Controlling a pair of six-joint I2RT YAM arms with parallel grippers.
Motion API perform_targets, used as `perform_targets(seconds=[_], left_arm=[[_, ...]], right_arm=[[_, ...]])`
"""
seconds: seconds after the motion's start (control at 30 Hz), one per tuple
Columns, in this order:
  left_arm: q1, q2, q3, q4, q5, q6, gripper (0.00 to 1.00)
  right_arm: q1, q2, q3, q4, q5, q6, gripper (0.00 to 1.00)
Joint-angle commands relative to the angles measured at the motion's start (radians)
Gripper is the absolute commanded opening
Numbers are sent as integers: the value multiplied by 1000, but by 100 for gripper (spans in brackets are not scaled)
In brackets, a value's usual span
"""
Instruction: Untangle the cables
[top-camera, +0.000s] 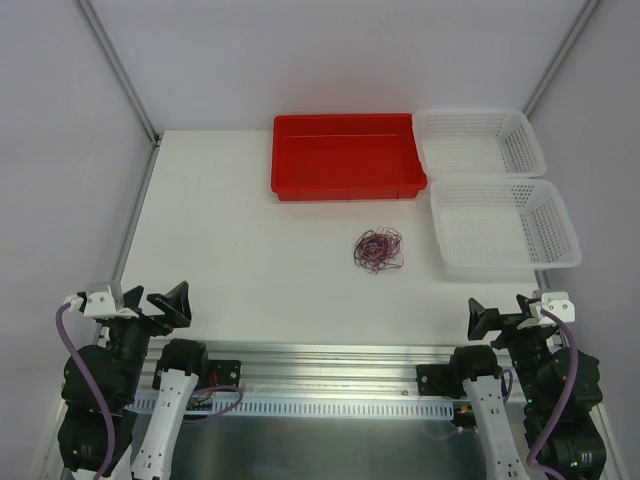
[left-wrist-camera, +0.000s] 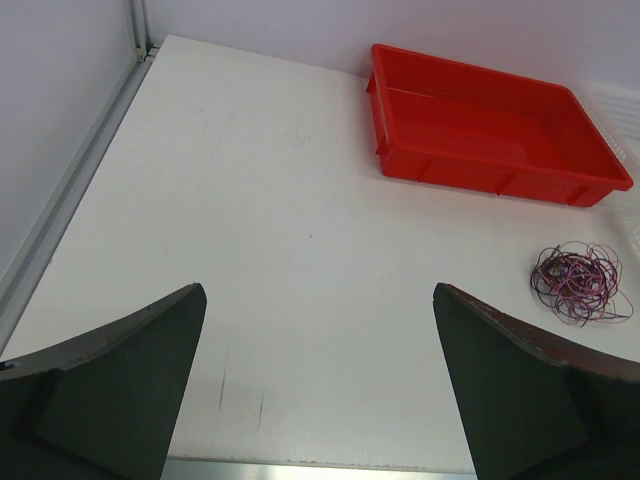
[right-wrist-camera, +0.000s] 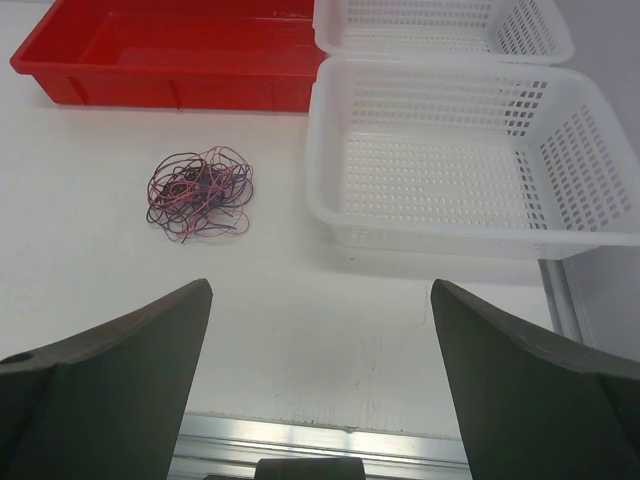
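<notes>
The cables (top-camera: 379, 250) are a small knot of hair-thin purple, black and reddish strands on the white table, a little right of centre and in front of the red tray. They also show in the left wrist view (left-wrist-camera: 580, 281) at the right and in the right wrist view (right-wrist-camera: 198, 192) at the upper left. My left gripper (top-camera: 160, 303) is open and empty at the near left edge (left-wrist-camera: 320, 290). My right gripper (top-camera: 500, 315) is open and empty at the near right edge (right-wrist-camera: 320, 285). Both are far from the knot.
A red tray (top-camera: 346, 157) stands at the back centre. Two white mesh baskets sit at the right: one (top-camera: 480, 140) at the back, one (top-camera: 505, 225) nearer, close beside the knot. A metal rail (top-camera: 320, 355) runs along the near table edge.
</notes>
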Motion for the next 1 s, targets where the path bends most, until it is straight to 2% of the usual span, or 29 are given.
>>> perform_targets(seconds=[0.0,0.17,0.27,0.4,0.53,0.77,0.9,0.97], left_arm=[[-2,-165,21,22,-22,-12,99],[-2,-152,14,23,-59,-53,99],[-2,-91,5,22,-47,-107,99],[-2,-12,-21,23,-10,-191,99],[-2,146,-30,23,39,-265,99],[-2,434,-19,25,173,-245,99],[-2,546,-27,40,231,-186,99],[-2,586,-42,64,268,-167,99]], right_arm=[[-2,-191,-3,50,-24,-4,97],[-1,-165,-6,55,-2,7,97],[-1,-114,11,32,8,8,97],[1,-7,75,-4,8,13,97],[-1,189,132,-16,-35,30,97],[-1,451,215,2,-345,54,97],[-1,602,180,54,-457,129,97],[1,674,166,79,-456,195,97]])
